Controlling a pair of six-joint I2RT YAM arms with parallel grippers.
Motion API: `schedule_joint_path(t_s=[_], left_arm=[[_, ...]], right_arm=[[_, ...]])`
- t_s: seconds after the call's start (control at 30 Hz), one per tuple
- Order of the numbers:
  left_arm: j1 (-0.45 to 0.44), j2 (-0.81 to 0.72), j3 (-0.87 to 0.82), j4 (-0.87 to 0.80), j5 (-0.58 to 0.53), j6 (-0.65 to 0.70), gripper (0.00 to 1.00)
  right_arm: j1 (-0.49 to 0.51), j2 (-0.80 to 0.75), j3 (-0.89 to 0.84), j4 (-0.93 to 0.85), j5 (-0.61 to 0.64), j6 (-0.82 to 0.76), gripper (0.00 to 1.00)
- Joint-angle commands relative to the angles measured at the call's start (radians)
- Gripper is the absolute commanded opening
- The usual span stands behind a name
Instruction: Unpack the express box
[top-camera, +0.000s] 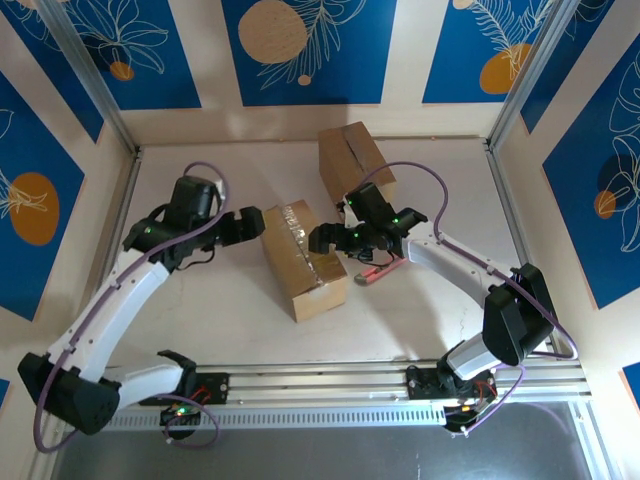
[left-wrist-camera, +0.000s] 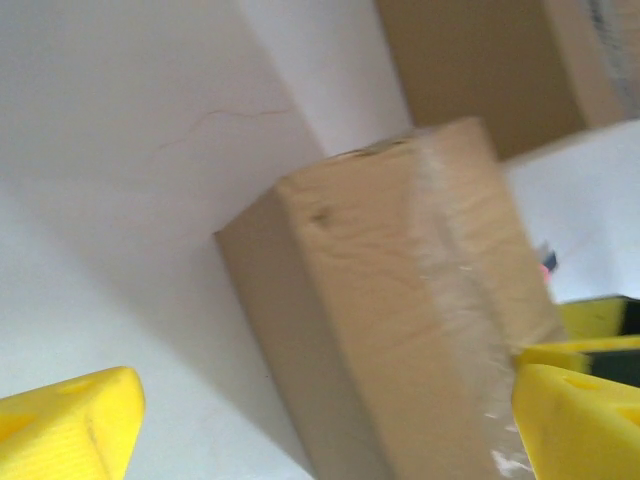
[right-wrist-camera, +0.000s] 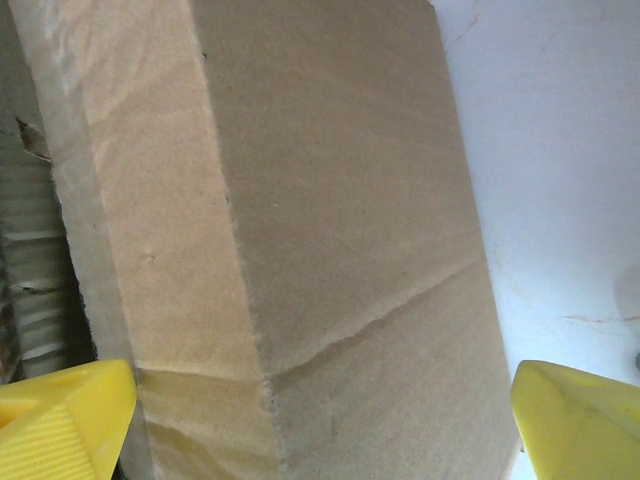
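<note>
The express box (top-camera: 303, 262) is a brown carton with clear tape along its top, lying in the middle of the table. My left gripper (top-camera: 256, 224) is at its far-left end, open. In the left wrist view the box (left-wrist-camera: 400, 300) lies between the wide-apart yellow fingertips (left-wrist-camera: 70, 425) of that gripper (left-wrist-camera: 325, 430). My right gripper (top-camera: 318, 240) is open against the box's right side. In the right wrist view a creased corner of the box (right-wrist-camera: 340, 200) spans the gap of this gripper (right-wrist-camera: 325, 425), and I cannot tell whether the fingers touch it.
A second brown carton (top-camera: 354, 160) stands behind, near the back wall. A red-handled tool (top-camera: 380, 270) lies on the table under the right arm. Metal frame posts and walls close in the white table (top-camera: 200, 320) on three sides.
</note>
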Motion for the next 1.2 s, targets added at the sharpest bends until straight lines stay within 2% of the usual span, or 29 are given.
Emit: schedule_joint_path(t_s=[0.0,0.23,0.43,0.57,0.73,0.83,0.9,0.93,1.17], left_arm=[[-0.087,0.130,0.124,-0.139,-0.019,0.038,0.96],[-0.235,0.393,0.400,-0.357,-0.238,0.000,1.00],[-0.300,0.563,0.580,-0.519,-0.332,-0.039,1.00],[-0.333,0.618,0.639,-0.589,-0.394,-0.068,1.00],[-0.339,0.531,0.586,-0.576,-0.421,-0.105,0.98],[-0.333,0.430,0.495,-0.497,-0.409,-0.117,0.84],[-0.316,0.362,0.407,-0.412,-0.365,-0.121,0.69],[-0.303,0.338,0.367,-0.377,-0.337,-0.122,0.66],[-0.198,0.257,0.091,-0.102,-0.173,-0.126,0.64]], right_arm=[[-0.002,-0.042,0.025,-0.073,0.056,-0.029,0.96],[-0.044,-0.182,-0.033,-0.138,0.119,-0.067,0.97],[-0.122,-0.297,-0.087,-0.154,0.093,-0.106,0.97],[-0.170,-0.335,-0.111,-0.160,0.059,-0.128,0.97],[-0.190,-0.339,-0.119,-0.162,0.032,-0.147,0.97],[-0.191,-0.336,-0.123,-0.153,0.022,-0.144,0.97],[-0.191,-0.328,-0.123,-0.149,0.015,-0.141,0.97],[-0.190,-0.325,-0.120,-0.149,0.013,-0.140,0.97],[-0.147,-0.312,-0.075,-0.180,0.029,-0.157,0.97]])
